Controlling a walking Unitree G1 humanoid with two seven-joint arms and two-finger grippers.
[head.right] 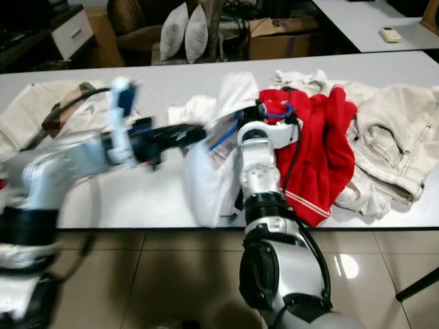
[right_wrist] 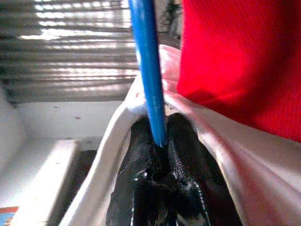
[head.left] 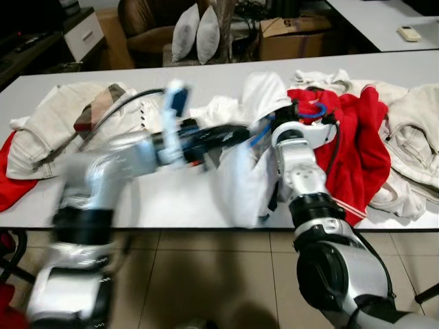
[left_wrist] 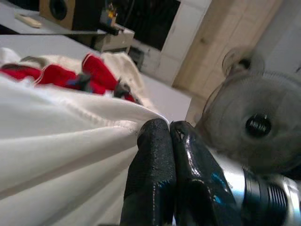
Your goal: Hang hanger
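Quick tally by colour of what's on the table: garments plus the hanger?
White garment, pinched by left gripper: 1
Red garments and: 2
Cream garments and: 2
Blue hanger, clamped in right gripper: 1
Total: 6; piles overlap, so approximate.

A white garment (head.right: 214, 175) hung over the front edge of the white table (head.right: 147, 195), held up between both arms. The blurred left arm (head.right: 103, 154) reached across to it; the right arm (head.right: 259, 164) rose beside a red garment (head.right: 319, 147) and cream trousers (head.right: 394, 147)
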